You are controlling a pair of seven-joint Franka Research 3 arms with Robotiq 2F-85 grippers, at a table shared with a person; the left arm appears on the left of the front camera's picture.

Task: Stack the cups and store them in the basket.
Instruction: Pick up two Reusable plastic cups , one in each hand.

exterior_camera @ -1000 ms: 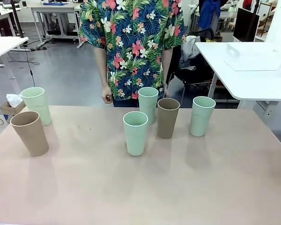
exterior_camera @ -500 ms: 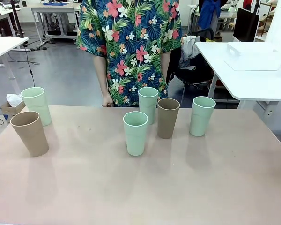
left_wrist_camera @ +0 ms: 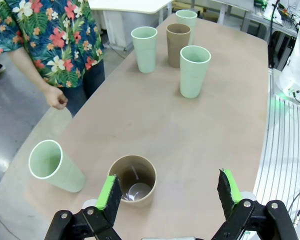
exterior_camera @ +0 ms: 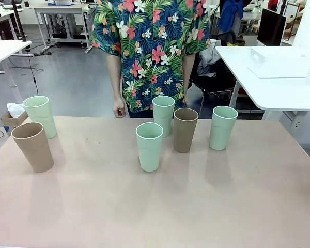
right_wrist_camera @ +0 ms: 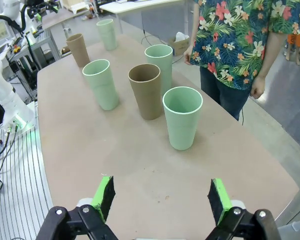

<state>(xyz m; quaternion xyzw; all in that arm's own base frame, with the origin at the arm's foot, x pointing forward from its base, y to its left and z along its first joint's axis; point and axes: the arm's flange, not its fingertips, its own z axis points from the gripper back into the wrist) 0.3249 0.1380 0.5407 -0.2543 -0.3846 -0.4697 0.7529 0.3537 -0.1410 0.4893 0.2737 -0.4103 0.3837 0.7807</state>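
Mint and tan cups (exterior_camera: 185,129), six, are noted upright and unstacked on the desk (exterior_camera: 155,206) | three are grouped just behind and right of the centre mint cup (exterior_camera: 149,146), two well left of it | nothing nested or stored yet; whole task judged outstanding | left hand (left_wrist_camera: 169,179) and right hand (right_wrist_camera: 161,184) are held wide open, empty

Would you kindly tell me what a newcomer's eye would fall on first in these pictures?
Six upright cups stand on the tan table: three mint green and one brown near the middle, a mint and brown pair at the robot's left. A person in a bright floral shirt stands at the far edge. The left claw and right claw hang open above the table.
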